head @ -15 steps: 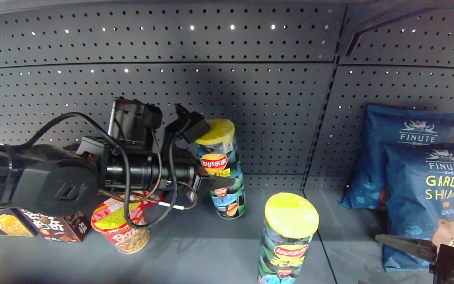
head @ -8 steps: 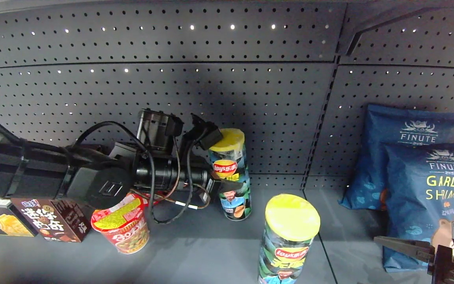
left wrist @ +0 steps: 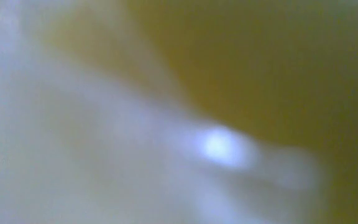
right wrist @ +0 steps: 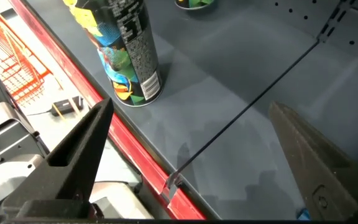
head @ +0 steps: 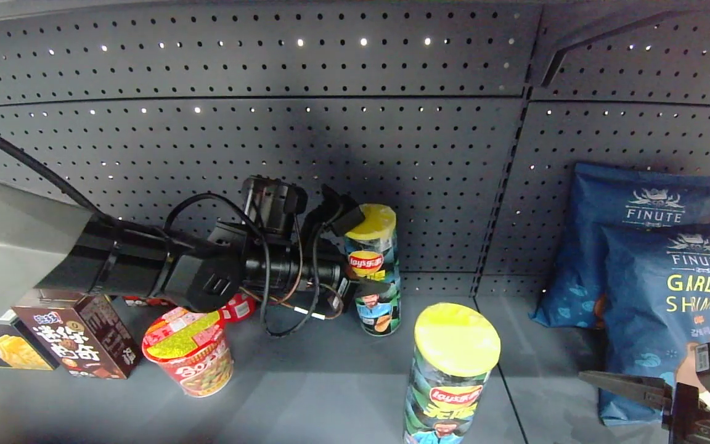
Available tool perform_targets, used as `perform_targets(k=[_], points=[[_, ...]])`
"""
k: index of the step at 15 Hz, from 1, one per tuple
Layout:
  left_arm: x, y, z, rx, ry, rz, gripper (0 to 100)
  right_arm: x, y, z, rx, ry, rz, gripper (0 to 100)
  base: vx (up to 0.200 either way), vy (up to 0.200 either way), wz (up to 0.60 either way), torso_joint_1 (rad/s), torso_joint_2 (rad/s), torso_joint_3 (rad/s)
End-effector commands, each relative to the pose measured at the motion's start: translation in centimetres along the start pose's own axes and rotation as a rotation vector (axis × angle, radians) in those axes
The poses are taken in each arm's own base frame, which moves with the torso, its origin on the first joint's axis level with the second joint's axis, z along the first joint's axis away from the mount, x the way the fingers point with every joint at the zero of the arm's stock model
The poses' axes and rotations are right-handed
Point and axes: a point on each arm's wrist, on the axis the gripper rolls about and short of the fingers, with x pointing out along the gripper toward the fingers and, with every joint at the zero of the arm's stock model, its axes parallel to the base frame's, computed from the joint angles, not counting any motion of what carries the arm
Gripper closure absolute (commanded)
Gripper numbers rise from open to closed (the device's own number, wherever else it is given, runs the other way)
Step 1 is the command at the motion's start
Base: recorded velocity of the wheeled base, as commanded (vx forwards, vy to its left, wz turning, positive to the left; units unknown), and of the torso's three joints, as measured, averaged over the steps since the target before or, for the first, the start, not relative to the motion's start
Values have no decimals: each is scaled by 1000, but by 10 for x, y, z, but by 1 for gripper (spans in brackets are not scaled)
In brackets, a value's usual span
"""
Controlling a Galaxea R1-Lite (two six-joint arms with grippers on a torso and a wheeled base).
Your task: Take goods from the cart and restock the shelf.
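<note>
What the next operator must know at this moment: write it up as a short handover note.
Left gripper: shut on a chip can, upright at the back of the shelf by the pegboard wall; whether the can rests on the shelf is unclear.
Right gripper: open, empty, over the shelf's front edge near the blue snack bags.
Done: a second chip can stands at the shelf front.
Left: probably release the held can, withdraw, then fetch more goods from the cart.
</note>
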Motion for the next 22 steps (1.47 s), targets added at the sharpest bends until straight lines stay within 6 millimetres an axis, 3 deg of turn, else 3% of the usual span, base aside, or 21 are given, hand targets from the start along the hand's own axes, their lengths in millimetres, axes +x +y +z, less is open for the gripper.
perform_targets(k=[1,12,20,21,22], points=[[7,4,-3,-3,7,-2,100,0,0,-1,2,6,1,0,0,0,0,0,0,0],[31,6,-3,9,8,-25,100,-1,1,-3,2,9,6,0,0,0,0,0,0,0],[34,7,-3,11,5,-23,100,0,2,-4,4,16,10,0,0,0,0,0,0,0],[34,7,-3,12,6,-23,0,-1,2,-5,4,20,10,0,0,0,0,0,0,0],[34,7,-3,12,6,-23,0,-1,2,-6,6,22,10,0,0,0,0,0,0,0]])
